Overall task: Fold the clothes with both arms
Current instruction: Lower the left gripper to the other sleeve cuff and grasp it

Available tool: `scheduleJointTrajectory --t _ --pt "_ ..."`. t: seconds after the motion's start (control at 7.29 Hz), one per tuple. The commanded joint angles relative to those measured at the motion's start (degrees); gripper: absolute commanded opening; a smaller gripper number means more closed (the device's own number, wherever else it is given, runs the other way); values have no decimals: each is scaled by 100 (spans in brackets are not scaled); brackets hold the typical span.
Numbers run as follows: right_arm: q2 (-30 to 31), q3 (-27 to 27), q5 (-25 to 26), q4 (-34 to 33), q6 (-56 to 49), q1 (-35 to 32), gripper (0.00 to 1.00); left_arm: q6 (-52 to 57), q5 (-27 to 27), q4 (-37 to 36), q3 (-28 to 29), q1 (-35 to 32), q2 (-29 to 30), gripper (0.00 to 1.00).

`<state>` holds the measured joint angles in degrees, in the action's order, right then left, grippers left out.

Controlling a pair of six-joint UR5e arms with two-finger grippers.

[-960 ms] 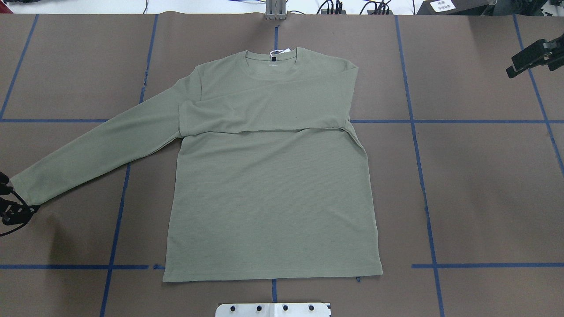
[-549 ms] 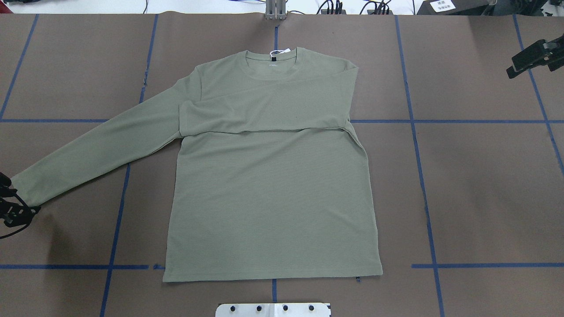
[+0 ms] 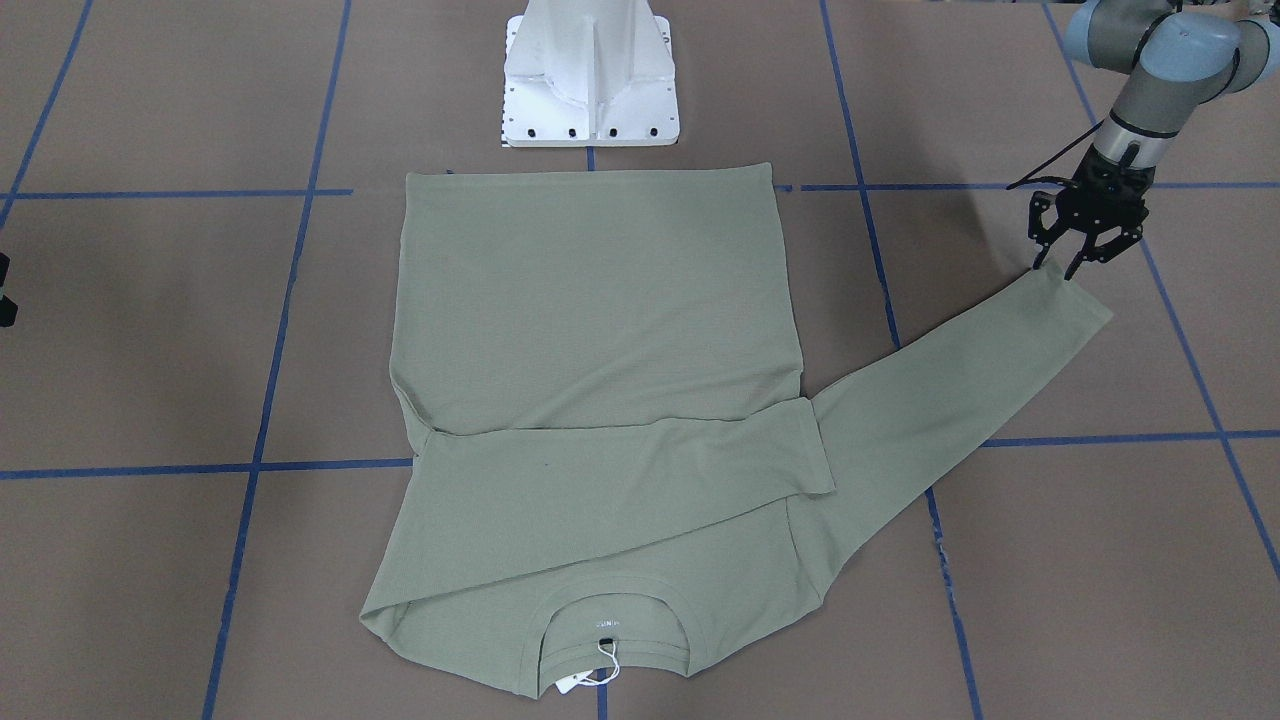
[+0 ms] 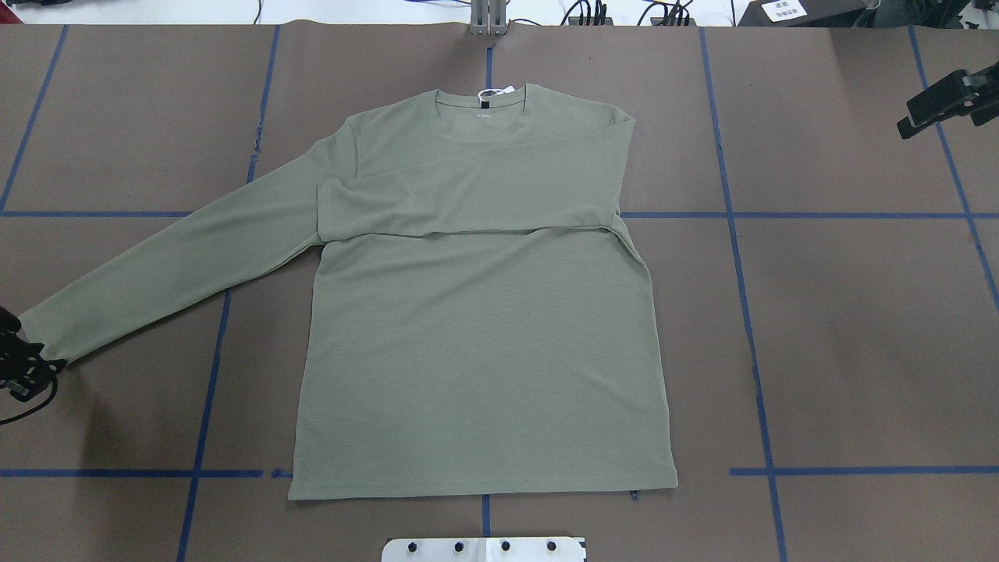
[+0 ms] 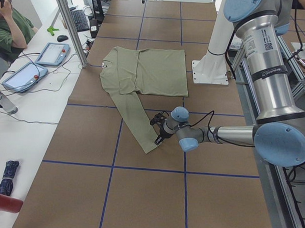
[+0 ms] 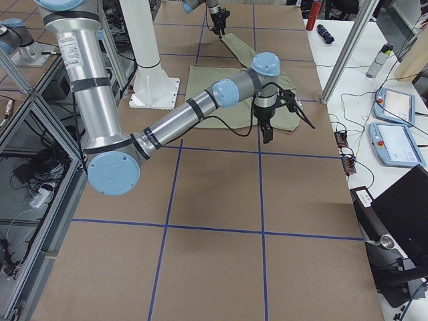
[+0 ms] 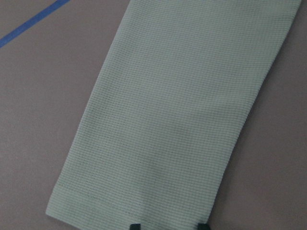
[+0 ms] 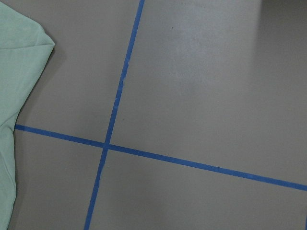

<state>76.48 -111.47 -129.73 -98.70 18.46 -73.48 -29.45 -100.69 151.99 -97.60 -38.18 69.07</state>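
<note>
Exterior front-facing: sage-green knit shirt (image 3: 600,330) is lying flat on the brown matte desk (image 3: 150,330). Its straight hem is facing the white metal pedestal (image 3: 590,80). The round neck and the white hang tag (image 3: 572,684) are facing the camera. One sleeve is lying folded across the chest. The other sleeve (image 3: 960,390) is stretching out diagonally. Left tool (image 3: 1056,268) is standing at its cuff (image 3: 1075,300), black fingers spread apart, tips at the cuff's edge.

Overhead exterior: left tool (image 4: 23,375) is sitting at the frame's left edge, by the cuff corner. Right tool (image 4: 940,101) is hanging well apart from the shirt; fingers apart or together, cannot tell.

Exterior left: left arm (image 5: 232,134) is reaching low over the desk, its tool at the sleeve end.

Exterior right: right tool (image 6: 267,134) is pointing down over bare desk.

Left wrist-mounted: fine waffle-textured sleeve cloth is filling most of the frame. Two dark fingertips (image 7: 135,225) are showing at the bottom, set apart, straddling the cuff hem.

Right wrist-mounted: crossing blue tape lines (image 8: 106,145) are running over the bare desk. A rounded fold of shirt is showing at the left edge.
</note>
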Motion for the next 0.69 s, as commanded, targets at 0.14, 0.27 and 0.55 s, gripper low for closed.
scheduleJointTrajectory --t 0.14,0.27,0.55 --pt "7 3 0 0 0 0 100 0 5 24 -14 -5 1 0" --pt "-2 3 0 0 0 0 100 -8 -3 24 -22 -5 19 0" --pt "-2 20 17 0 0 0 100 -8 -64 15 -74 -31 124 0"
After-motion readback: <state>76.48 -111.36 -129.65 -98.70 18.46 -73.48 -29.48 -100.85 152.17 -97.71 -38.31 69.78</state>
